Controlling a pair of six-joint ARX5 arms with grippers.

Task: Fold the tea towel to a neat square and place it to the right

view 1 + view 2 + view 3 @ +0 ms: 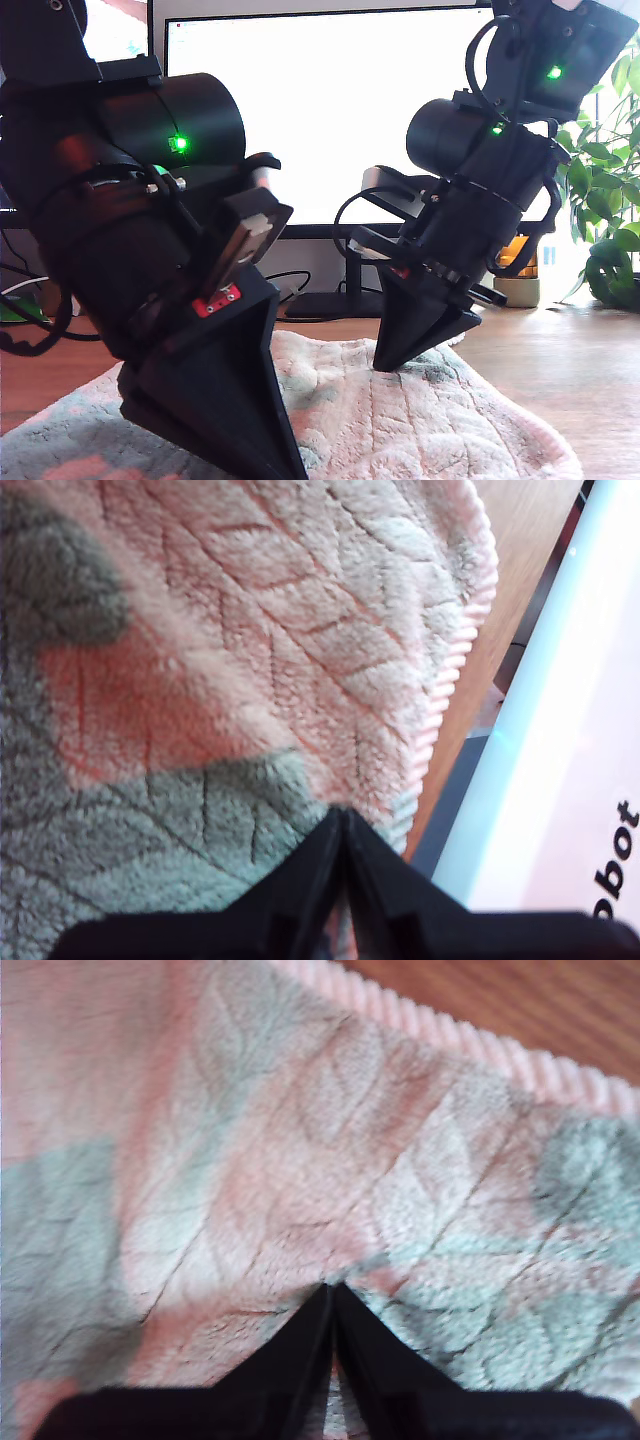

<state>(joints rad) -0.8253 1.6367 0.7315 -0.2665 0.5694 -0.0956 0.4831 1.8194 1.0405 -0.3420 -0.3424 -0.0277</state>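
Fluffy pink terry with blue-green patches, the tea towel [400, 410] lay spread on the wooden table [560, 370], its corded edge [480, 1045] running close beside bare wood in both wrist views. My first gripper [343, 825] had its jaws drawn together with the tips down on the pile near that corded edge; whether any cloth sat between them I could not tell. My second gripper [333, 1295] stood likewise, jaws together, tips pressed into the quilted surface further in from the border. I judged both were set low to pinch up a fold. Which arm was which in the exterior view stayed unclear. A bright monitor [330, 110] stood behind.
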